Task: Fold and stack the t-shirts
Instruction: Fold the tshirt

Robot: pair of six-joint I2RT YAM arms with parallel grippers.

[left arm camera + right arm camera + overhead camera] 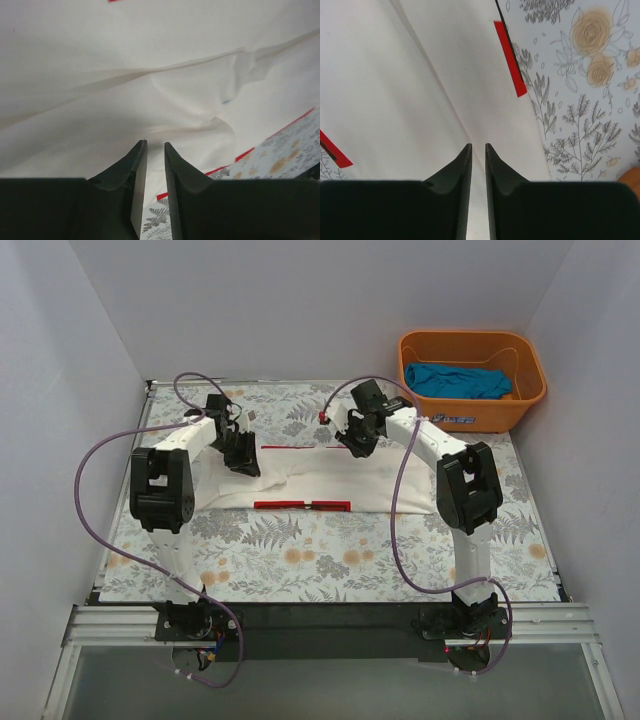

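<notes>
- White t-shirt (320,480) lies flat as a wide band, middle of the counter (300,560), red trim (302,505) on its near edge.
- Left claw (155,143) is over the shirt's left end: jaws slightly apart, nothing between them.
- Right claw (478,145) is near the shirt's far edge: same narrow gap, empty.
- Teal t-shirt (455,380) sits in the orange basket (425,412), far right corner.

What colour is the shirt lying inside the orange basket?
The shirt is teal-blue; top external view shows it best.
</notes>
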